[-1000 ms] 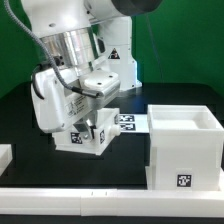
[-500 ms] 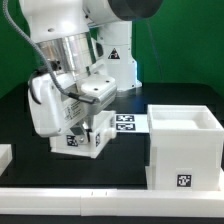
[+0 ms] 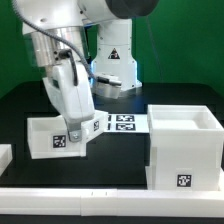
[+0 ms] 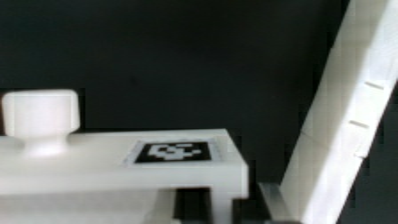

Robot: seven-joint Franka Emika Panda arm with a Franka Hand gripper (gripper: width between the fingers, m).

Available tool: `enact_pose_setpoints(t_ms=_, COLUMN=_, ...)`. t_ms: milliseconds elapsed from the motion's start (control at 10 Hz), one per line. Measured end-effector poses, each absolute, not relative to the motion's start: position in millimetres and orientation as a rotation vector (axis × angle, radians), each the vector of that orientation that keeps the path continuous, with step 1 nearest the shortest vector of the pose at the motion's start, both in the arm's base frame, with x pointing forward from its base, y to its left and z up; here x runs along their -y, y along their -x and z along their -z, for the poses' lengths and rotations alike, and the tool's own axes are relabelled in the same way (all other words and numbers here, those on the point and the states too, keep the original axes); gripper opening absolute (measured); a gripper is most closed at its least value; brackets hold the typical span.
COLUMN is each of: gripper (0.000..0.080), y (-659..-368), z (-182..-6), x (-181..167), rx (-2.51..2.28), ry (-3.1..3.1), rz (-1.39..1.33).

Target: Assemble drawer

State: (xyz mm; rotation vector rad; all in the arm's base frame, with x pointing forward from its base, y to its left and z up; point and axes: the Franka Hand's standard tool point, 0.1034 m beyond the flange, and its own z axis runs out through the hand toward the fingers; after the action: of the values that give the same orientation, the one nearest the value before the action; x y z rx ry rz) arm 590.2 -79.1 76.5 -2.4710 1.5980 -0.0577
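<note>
The tool [image 3: 80, 128] clamps 1 small tray [image 3: 45, 140] by its wall, up above the table [image 3: 20, 105] and well apart from the casing [image 3: 185, 150], likely to line it up for insertion.

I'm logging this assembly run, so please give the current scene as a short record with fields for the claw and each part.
claw: above the table with the knobbed tray, apparently closed on its wall
knobbed tray: held above the black table, at the exterior view's left
knob: upright on the tray, seen in the wrist view
casing: open top, at the exterior view's right, apart from the tray
marker board: flat between tray and casing
</note>
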Motion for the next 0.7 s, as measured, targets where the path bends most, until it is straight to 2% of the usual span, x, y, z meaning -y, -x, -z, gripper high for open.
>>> enact_pose_setpoints(t_ms=200, gripper=0.0036, y=-590, z=-76.5, x=78, rx=-1.442, ry=2.569, rz=0.08)
enact_pose_setpoints(t_ms=500, gripper=0.0036, y=-587, z=-86.0, x=79, rx=-0.595, ry=2.899, rz=0.207)
enact_pose_setpoints(t_ms=700, gripper=0.0036, y=-582, z=-84.2, x=93, rx=-0.412, ry=2.953, rz=0.221)
